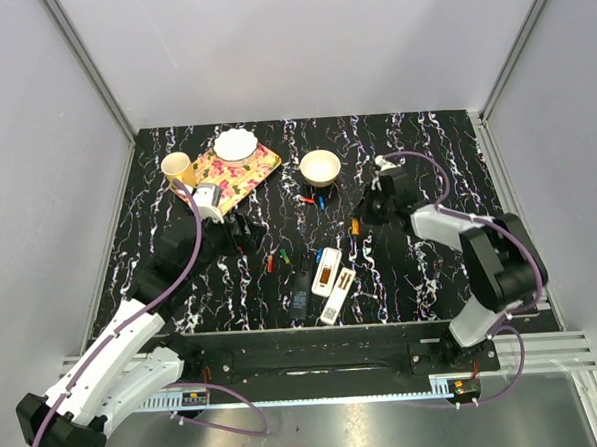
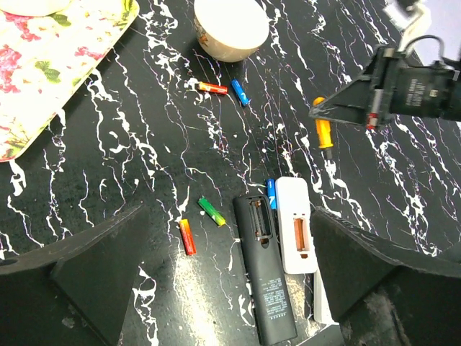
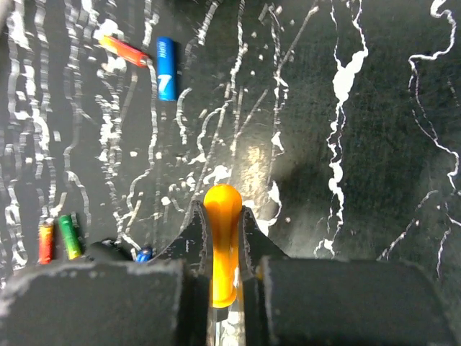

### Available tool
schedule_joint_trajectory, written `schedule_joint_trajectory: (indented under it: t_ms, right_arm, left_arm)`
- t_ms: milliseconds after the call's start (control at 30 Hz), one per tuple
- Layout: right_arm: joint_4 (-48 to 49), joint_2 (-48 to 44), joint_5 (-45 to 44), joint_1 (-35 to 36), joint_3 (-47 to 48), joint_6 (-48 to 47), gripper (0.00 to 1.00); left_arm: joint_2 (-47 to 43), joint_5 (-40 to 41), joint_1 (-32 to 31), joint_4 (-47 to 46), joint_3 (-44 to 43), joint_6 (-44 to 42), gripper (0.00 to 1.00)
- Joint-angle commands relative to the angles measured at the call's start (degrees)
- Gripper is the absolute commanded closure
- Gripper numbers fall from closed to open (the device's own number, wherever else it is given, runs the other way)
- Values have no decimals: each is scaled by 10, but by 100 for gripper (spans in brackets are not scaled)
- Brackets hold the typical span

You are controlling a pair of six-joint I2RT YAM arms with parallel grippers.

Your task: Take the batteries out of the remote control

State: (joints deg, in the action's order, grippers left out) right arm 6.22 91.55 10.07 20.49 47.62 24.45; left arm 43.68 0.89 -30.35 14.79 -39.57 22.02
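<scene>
**Remotes opened on a black marbled table point(image 1: 422, 277).** A black remote point(image 2: 265, 277) and a white remote point(image 2: 296, 234) lie side by side and touching near the front edge, each with its battery bay uncovered. The left gripper point(image 2: 225, 216) hangs to the left of them, towards the back, with its jaws spread as wide as they go and nothing between them.

An orange-red battery point(image 2: 187, 236) and a green battery point(image 2: 212, 211) lie on the table just left of the black remote, close together but not touching. A blue battery point(image 2: 271, 193) sits at the seam between the two remotes' far ends; whether it rests in a bay or on the table cannot be told. Farther back, a red battery point(image 2: 213, 88) and a second blue battery point(image 2: 240, 92) lie just in front of a cream bowl point(image 2: 230, 29).

The right gripper point(image 3: 221, 209) is clamped tight on the orange handle of a small screwdriver point(image 3: 222, 245), held beyond the white remote's far end with its shaft pointing toward that remote.

At the back left, a flowered tray point(image 2: 50, 65) carries a white dish point(image 1: 235, 145), and a yellow cup point(image 1: 177, 168) stands on the tray's left corner.
</scene>
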Motion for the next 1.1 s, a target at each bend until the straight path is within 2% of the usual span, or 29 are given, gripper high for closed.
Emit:
schedule_joint_trajectory:
  t_ms: [0,133,167,200,267,300,433,633,733,900,1067]
  right_arm:
    - [-106,88,7,-1,71,-31,100]
    - [-112,110,24,-3,83,-32,99]
    - [-112,107,25,-2,82,-35,93]
    - [-111,101,25,-2,80,-38,71]
    - [-90,80,26,-2,64,-39,53]
    - [-83,74,25,-2,54,-40,41]
    - [-74,62,32,-3,49,-43,22]
    - [-67,48,52,-3,42,-46,7]
    - [-19,6,70,-2,14,-45,1]
    - [14,-135,62,-3,-56,-39,0]
    - [-9,-299,-1,-2,-112,-51,0]
  left_arm:
    - [-13,-2,2,-3,-2,1,1]
    - [-13,-5,2,-4,1,7,1]
    - [-14,-18,2,-3,1,8,1]
    - [-13,-19,2,-4,4,11,1]
    - [-15,-19,2,-8,7,14,1]
    - [-15,-19,2,-10,12,14,1]
    - [-14,-22,2,-20,21,23,1]
    - [-10,-26,2,-30,25,25,1]
    - [-9,-30,2,-32,22,22,1]
    - [-23,-10,2,-27,16,15,1]
    - [-23,89,2,42,-16,20,1]
